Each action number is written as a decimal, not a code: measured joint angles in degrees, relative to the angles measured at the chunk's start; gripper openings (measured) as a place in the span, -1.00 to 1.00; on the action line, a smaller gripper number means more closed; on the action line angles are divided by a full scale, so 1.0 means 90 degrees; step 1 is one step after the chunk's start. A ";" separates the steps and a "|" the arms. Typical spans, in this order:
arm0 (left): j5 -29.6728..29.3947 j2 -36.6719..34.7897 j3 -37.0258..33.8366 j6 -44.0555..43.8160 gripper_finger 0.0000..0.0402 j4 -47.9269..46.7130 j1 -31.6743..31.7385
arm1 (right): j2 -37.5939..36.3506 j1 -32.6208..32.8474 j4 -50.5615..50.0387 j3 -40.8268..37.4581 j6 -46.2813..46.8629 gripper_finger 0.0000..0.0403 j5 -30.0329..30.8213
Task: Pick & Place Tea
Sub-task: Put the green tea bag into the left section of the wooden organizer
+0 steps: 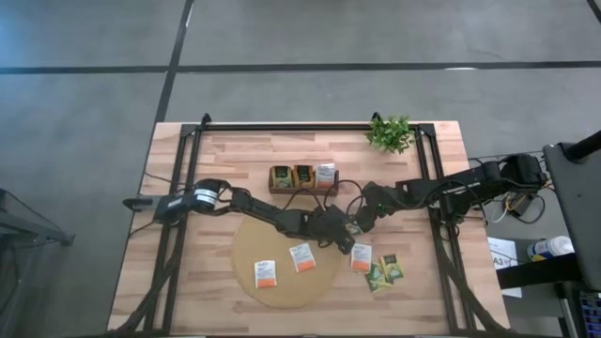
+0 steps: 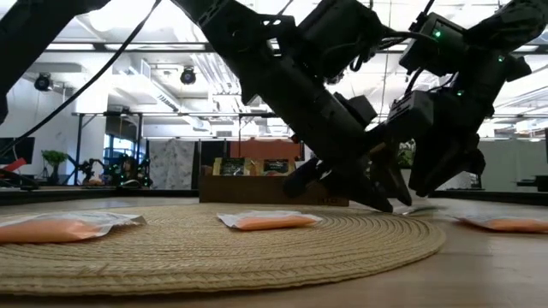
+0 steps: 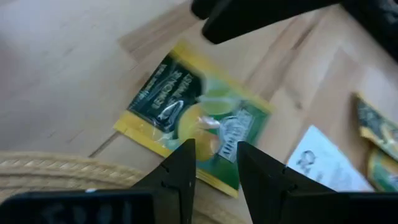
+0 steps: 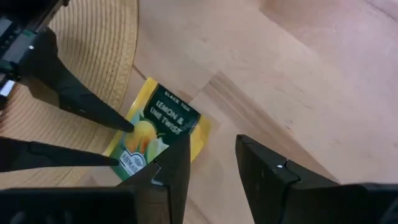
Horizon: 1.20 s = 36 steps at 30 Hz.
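A yellow-and-green lemon tea sachet (image 3: 193,115) lies flat on the table at the right edge of the round tan mat (image 1: 282,263), with one end by the mat's rim. My left gripper (image 3: 217,165) reaches across the mat from the left and slants down, open. Its fingertips (image 4: 127,124) stand at the sachet's mat-side end. From the right, my right gripper (image 4: 211,168) hovers open over the sachet's other end (image 4: 186,124). In the high view both grippers (image 1: 349,231) hide the sachet. My left gripper has its two spread fingertips at the sachet's mat-side end (image 4: 134,140), slanting down from the table's left. Whether they touch the sachet or stand just above it, I cannot tell. The sachet lies flat on the table.
Two white-and-orange sachets (image 1: 266,273) (image 1: 301,256) lie on the mat. Another one (image 1: 362,257) and green ones (image 1: 385,272) lie on the table to its right. The dark tray (image 1: 302,176) stands behind the mat, and a small plant (image 1: 391,133) stands at the far right.
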 joint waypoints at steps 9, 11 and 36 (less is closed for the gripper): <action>0.0142 -0.0015 -0.0196 -0.0015 -0.44 0.0006 0.0031 | 0.0002 -0.0413 0.0099 -0.0011 -0.0376 -0.33 -0.0485; 0.0152 -0.0015 -0.0197 -0.0015 -0.44 -0.0021 0.0031 | 0.0002 -0.0537 0.0209 -0.0054 -0.0461 -0.30 -0.0764; 0.0005 -0.0015 -0.0226 0.0095 -0.44 -0.0156 0.0033 | 0.1351 -0.0734 0.1036 0.0257 -0.0690 -0.44 -0.2223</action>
